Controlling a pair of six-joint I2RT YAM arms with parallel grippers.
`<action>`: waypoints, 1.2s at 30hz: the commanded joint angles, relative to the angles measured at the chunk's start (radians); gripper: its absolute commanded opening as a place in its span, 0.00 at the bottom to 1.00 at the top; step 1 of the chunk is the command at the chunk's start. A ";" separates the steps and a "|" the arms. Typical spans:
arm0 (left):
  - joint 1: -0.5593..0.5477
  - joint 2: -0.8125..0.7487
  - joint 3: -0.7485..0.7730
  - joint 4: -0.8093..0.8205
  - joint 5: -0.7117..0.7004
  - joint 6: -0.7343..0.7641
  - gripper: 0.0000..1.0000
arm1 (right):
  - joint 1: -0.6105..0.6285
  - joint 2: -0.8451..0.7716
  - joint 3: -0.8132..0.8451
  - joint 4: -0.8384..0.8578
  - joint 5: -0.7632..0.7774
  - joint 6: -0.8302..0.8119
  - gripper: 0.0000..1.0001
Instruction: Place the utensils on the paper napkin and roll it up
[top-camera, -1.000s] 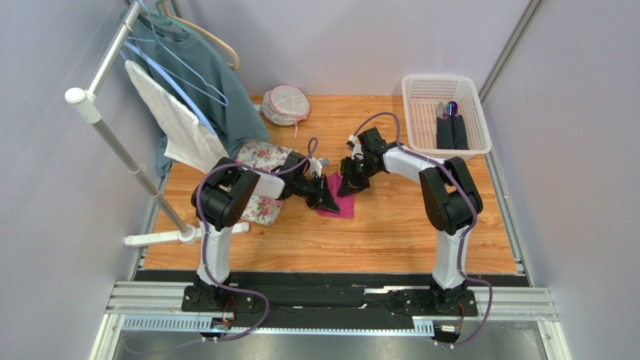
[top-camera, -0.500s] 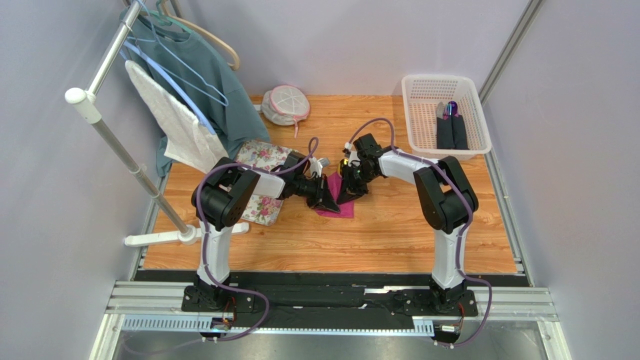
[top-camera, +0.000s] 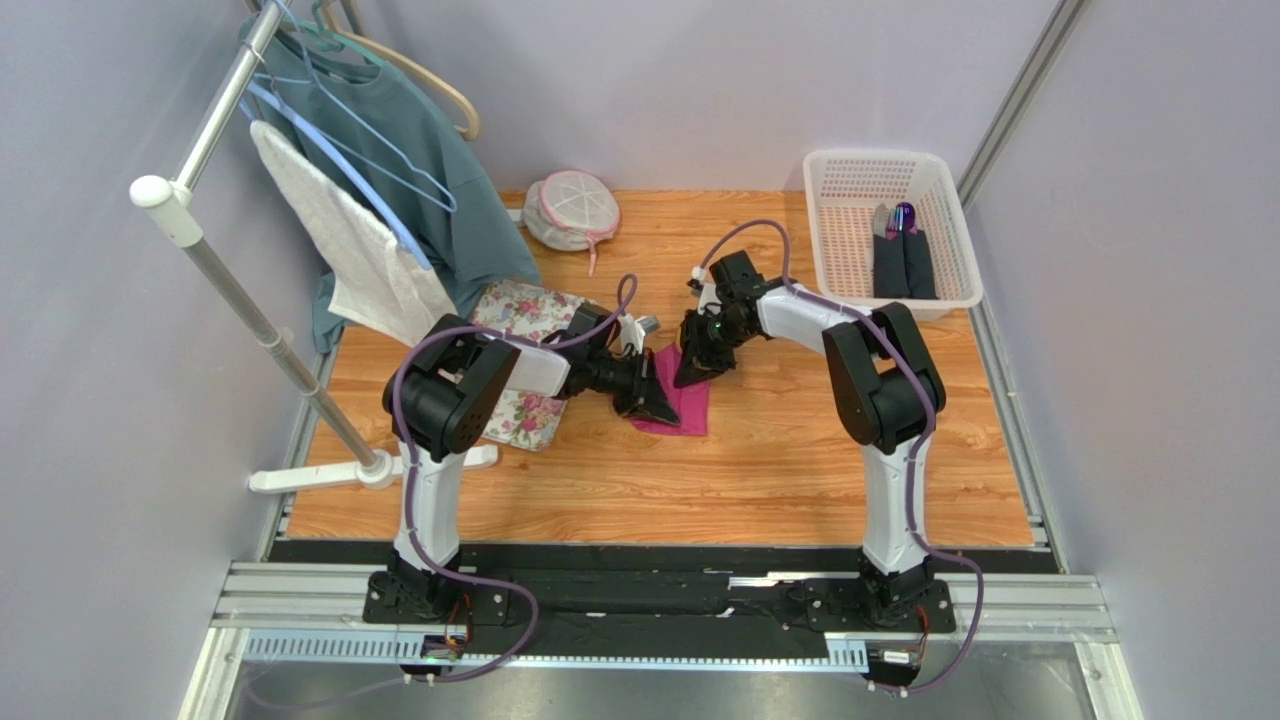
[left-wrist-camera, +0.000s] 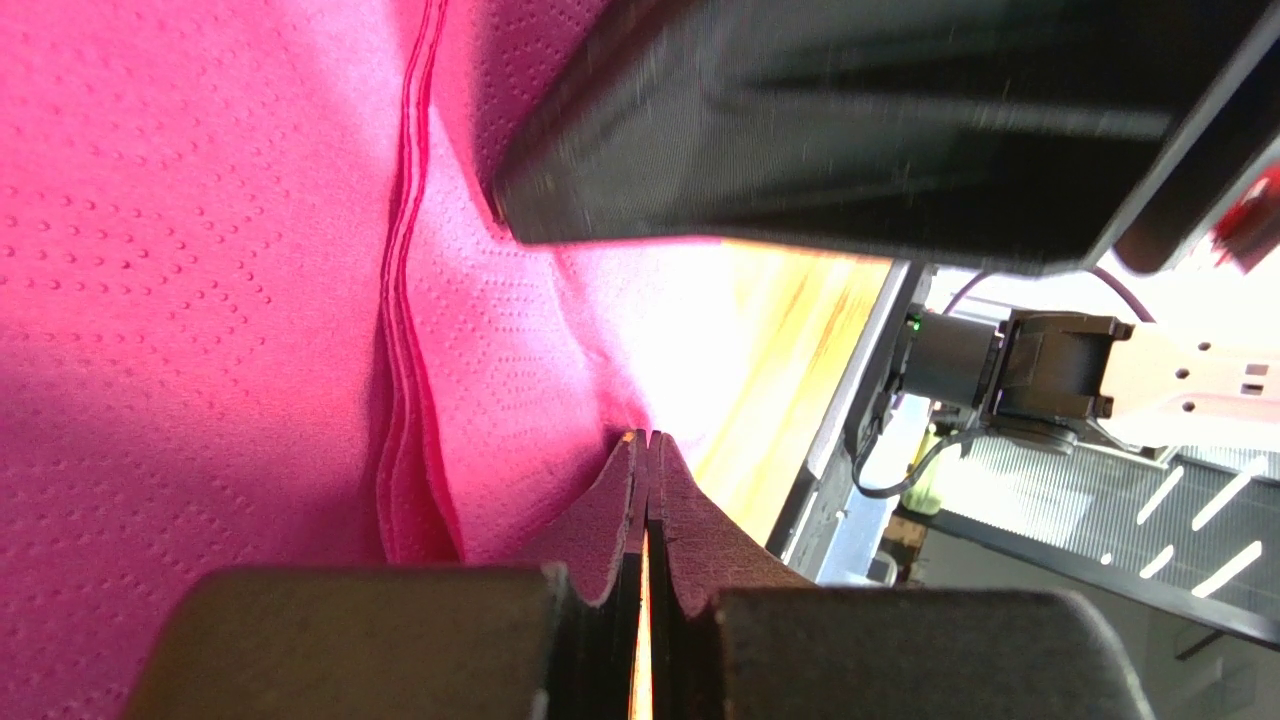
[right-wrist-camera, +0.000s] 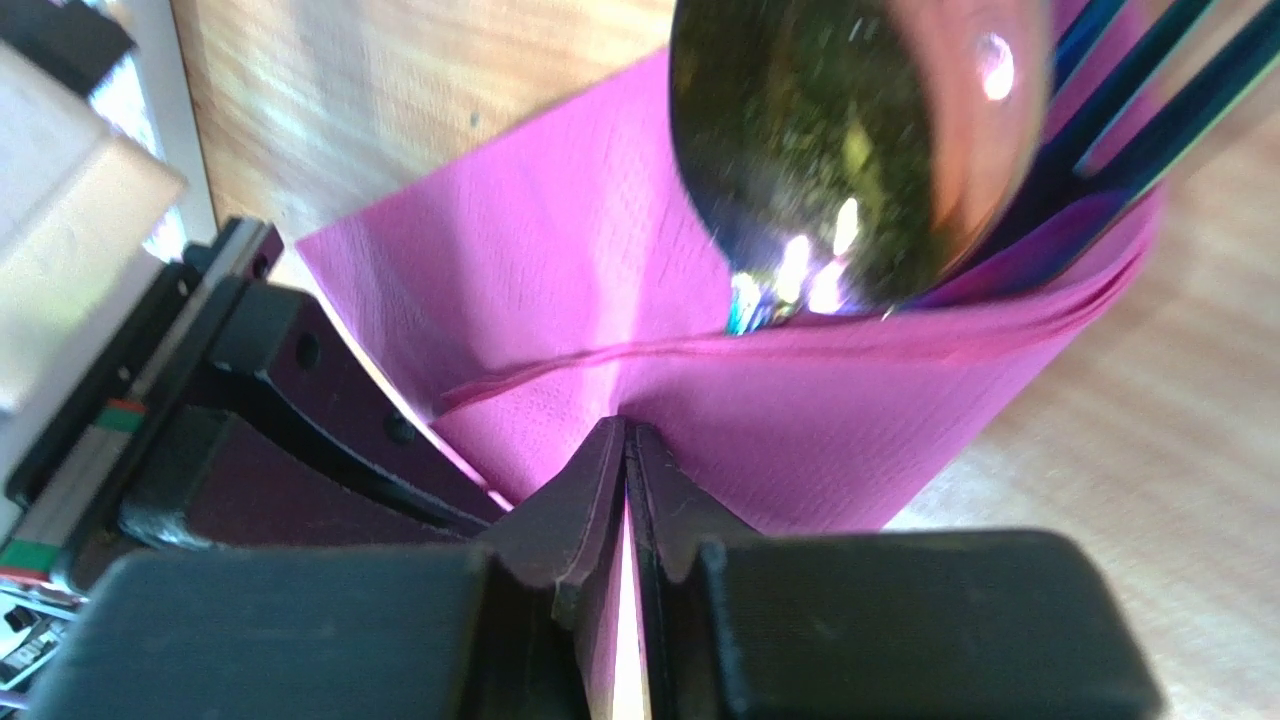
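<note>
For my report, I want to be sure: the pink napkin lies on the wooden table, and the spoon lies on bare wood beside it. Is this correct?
One part is wrong. The pink napkin does lie on the wooden table, but the spoon is not on bare wood: the right wrist view shows its bowl on the napkin, within its fold.

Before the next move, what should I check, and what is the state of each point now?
1. The spoon lies inside the paper napkin fold: ok.
2. The fork lies beside the spoon: ok.
3. The right gripper is shut on the napkin's folded edge: ok.
4. The left gripper pinches paper: cannot tell; it is shut at the napkin.
5. Napkin rolled up: not ok, only folded over.
</note>
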 joint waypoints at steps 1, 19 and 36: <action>0.004 0.041 -0.029 -0.059 -0.093 0.065 0.01 | -0.017 0.035 0.059 0.007 0.053 -0.042 0.11; 0.004 0.050 -0.024 -0.064 -0.097 0.062 0.01 | -0.037 0.079 0.189 -0.007 0.074 -0.052 0.11; 0.009 0.050 -0.039 0.004 -0.074 0.036 0.01 | -0.043 -0.234 -0.165 0.141 -0.248 0.119 0.15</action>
